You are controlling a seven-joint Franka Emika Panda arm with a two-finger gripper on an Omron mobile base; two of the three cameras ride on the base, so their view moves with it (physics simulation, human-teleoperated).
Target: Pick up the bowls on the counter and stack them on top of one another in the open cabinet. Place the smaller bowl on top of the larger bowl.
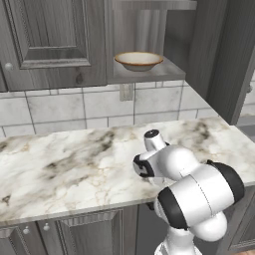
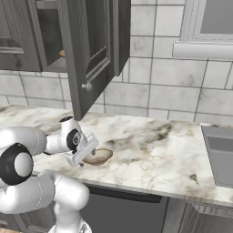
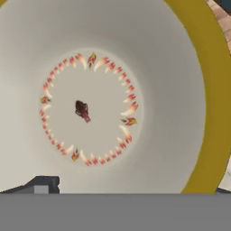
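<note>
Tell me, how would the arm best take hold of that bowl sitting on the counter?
Probably by the rim, from straight above. The bowl sits upright on the marble counter and is shallow and too wide to span, so one finger would go inside and one outside its brown edge. The gripper is open, close over it.

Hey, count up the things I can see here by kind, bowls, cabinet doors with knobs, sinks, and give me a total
Bowls: 2, one on the open cabinet's shelf, one on the counter under the gripper.
Knobbed cabinet doors on the wall: 2, one closed, one swung open.
Sinks: 1.
Total: 5.
</note>
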